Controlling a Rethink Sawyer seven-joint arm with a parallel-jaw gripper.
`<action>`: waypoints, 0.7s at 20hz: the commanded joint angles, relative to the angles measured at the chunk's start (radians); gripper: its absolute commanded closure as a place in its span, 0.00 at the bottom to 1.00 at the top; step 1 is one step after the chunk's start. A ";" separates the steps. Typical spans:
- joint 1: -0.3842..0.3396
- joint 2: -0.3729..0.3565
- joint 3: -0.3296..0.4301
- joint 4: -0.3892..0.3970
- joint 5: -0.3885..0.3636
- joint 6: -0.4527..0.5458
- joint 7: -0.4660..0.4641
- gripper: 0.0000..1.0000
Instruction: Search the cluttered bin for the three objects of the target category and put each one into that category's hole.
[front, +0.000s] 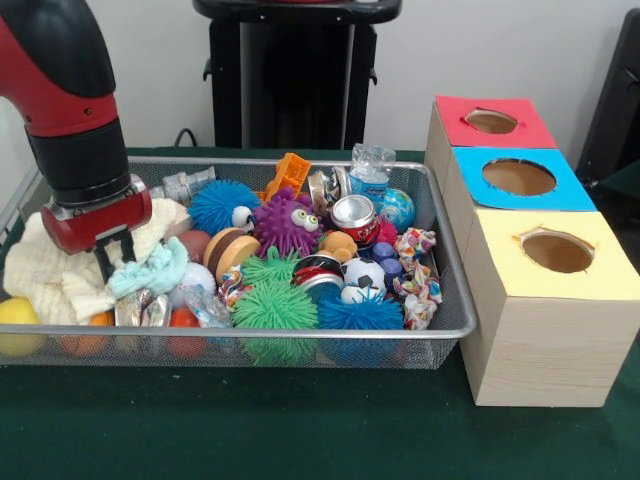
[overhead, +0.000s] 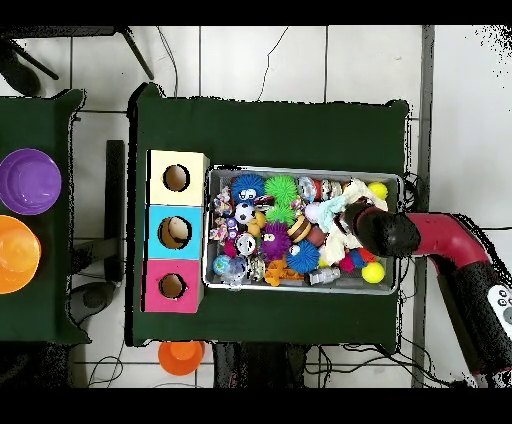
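Front view | claw (front: 112, 262) low in bin (front: 300, 338) | red-surround hole (front: 491, 121) well apart

A red and black robot arm (overhead: 455, 262) is reaching over the right end of a wire mesh bin (overhead: 305, 288) crowded with toys; a wooden box (overhead: 160, 232) with yellow, blue and red-surround holes is sitting just beside its left end.

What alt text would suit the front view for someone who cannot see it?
A red and black robot arm lowers its pincer onto pale cloths at one end of a wire bin crammed with toys. Beside the bin stands a wooden box with red, blue and yellow holes.
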 joint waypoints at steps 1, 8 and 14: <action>0.022 0.047 -0.097 -0.075 -0.046 0.131 -0.265 1.00; 0.020 0.036 -0.095 -0.052 -0.038 0.109 -0.249 1.00; -0.007 -0.141 -0.049 0.146 0.063 0.115 -0.137 1.00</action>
